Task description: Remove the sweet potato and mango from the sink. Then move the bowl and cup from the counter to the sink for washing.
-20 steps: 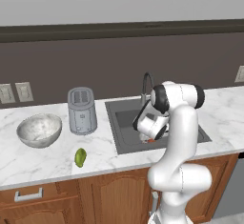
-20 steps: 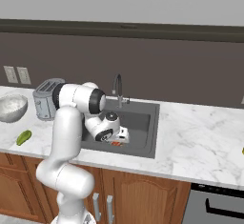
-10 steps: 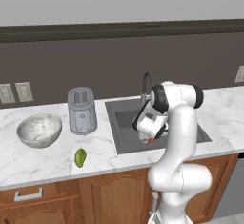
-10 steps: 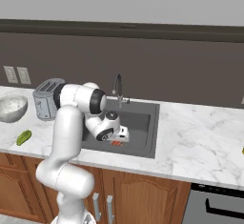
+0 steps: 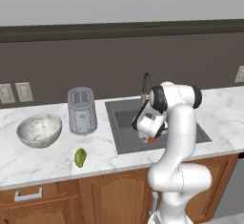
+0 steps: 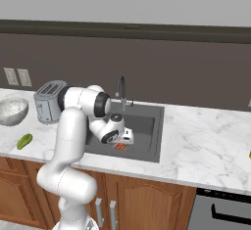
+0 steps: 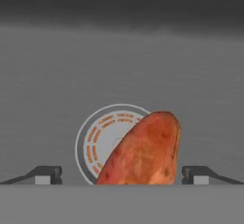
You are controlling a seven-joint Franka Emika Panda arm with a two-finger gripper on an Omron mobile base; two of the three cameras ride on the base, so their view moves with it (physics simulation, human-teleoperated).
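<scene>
Hand low in the sink, over the sweet potato

Compared with a second ago almost nothing has changed: the hand (image 7: pixel 121 175) stays down inside the sink (image 5: pixel 125 123) at frame centre, jaws wide open with the sweet potato (image 7: pixel 143 154) between them, not yet gripped, so the grasp seems next. The mango (image 5: pixel 80 157) already lies on the tabletop (image 5: pixel 43 158), lower left, near the bowl (image 5: pixel 39 130). I can read no labels or writing.

sweet potato (image 7: pixel 143 151) in sink (image 5: pixel 125 111); mango (image 5: pixel 80 157), bowl (image 5: pixel 39 130) on counter.
</scene>
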